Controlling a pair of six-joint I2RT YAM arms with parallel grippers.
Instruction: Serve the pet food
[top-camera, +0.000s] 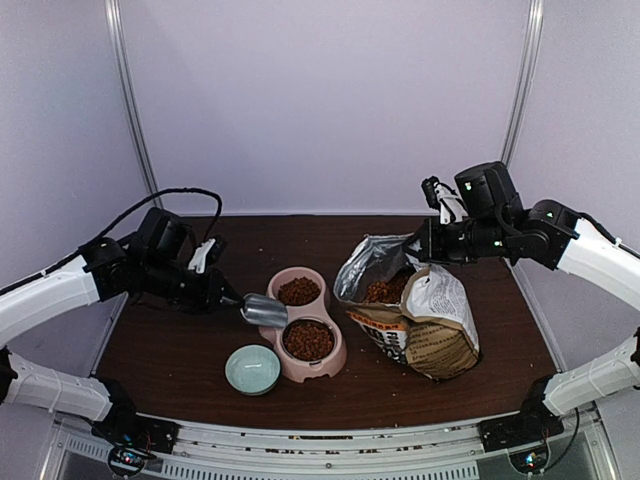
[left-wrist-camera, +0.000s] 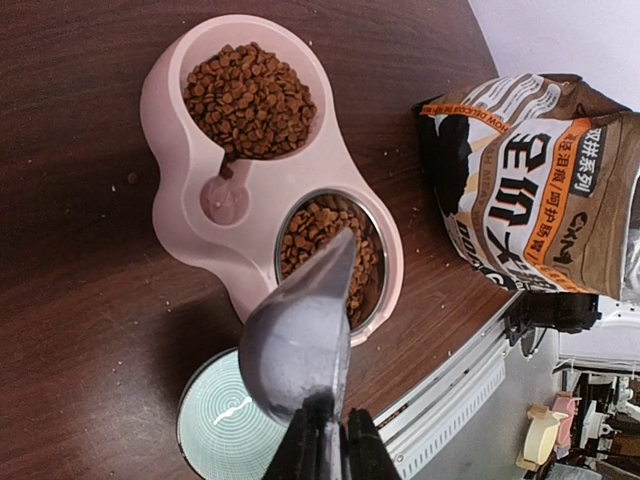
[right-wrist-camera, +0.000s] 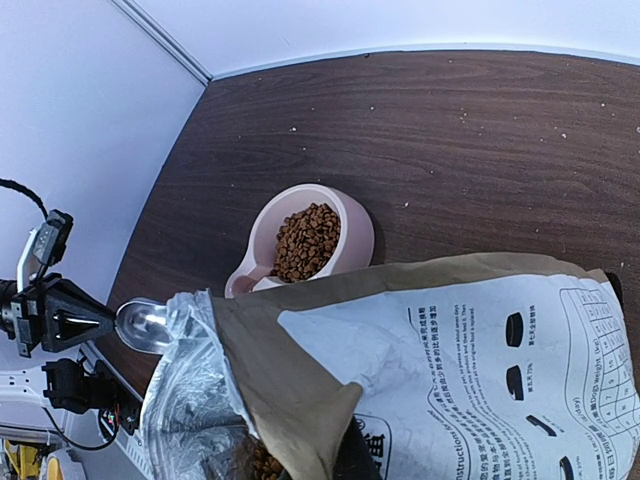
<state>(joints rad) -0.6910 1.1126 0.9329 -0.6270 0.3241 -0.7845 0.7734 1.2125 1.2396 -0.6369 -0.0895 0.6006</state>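
Reddish-brown pet food (left-wrist-camera: 250, 98) fills both pink bowl (left-wrist-camera: 162, 110) wells.

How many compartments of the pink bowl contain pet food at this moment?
2. The pink bowl has a far compartment and a near steel-lined compartment, both holding pet food. Neither is hidden.

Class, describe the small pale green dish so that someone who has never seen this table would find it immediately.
Start at the dark wooden table and find the pink double bowl near its middle. Just left of that bowl's near end sits a small round dish. Unlike both of its wells, which hold brown kibble, it is pale green and empty.
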